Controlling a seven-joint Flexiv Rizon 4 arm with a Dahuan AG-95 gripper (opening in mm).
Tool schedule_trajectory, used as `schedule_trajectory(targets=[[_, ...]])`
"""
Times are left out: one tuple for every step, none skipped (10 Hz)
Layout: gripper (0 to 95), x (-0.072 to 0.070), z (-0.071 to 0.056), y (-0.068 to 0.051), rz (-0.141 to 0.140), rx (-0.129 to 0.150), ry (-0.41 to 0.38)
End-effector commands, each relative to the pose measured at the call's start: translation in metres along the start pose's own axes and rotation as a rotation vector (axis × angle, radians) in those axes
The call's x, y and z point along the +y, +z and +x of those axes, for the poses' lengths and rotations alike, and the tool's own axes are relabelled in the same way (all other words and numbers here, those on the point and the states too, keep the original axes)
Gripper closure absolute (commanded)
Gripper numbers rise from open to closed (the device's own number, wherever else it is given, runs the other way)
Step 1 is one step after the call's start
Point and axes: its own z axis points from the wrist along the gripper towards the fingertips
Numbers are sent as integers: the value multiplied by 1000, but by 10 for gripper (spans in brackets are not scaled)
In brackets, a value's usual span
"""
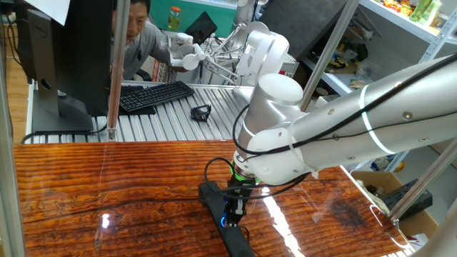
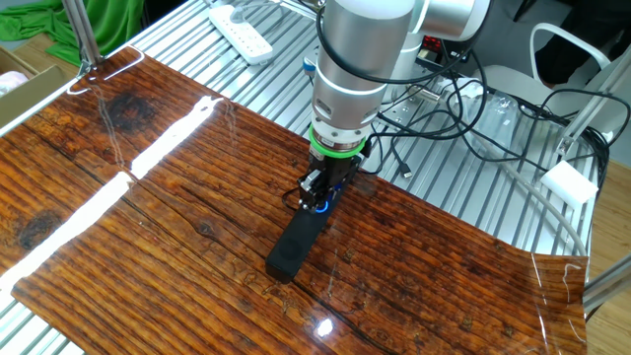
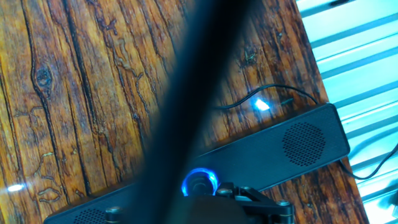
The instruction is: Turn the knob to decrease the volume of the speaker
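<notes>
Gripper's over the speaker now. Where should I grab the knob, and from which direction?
Grip the knob by its round rim, coming straight down from above. It sits upright mid-bar on the speaker, lying flat on the table, so the gripper can likely pinch opposite sides and twist.

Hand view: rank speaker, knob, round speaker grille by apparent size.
1. speaker, the long black bar crossing the frame
2. round speaker grille, at the bar's right end
3. knob, blue-lit, only slightly smaller and partly hidden by the gripper, so 2 versus 3 is close

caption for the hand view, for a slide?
End effector poised at the blue-lit knob of the black speaker on the wooden table.
</notes>
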Motion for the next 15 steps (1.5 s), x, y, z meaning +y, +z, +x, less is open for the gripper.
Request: schedule_trajectory(targets=[[570,0,0,0,-4,2,28],[570,0,0,0,-8,4,56],[570,0,0,0,-10,6,70],[570,0,0,0,-14,9,89],[570,0,0,0,-16,11,103],[570,0,0,0,-20,19,126],[570,0,0,0,-23,20,139],[570,0,0,0,-28,23,159],[570,0,0,0,-33,25,174],[570,1,0,0,-37,27,187],[570,1,-1,1,-39,29,193],[570,1,-1,1,-39,29,194],[570,1,-1,1,-40,29,191],[570,1,-1,1,-40,29,195],[570,1,-1,2,-40,30,201]])
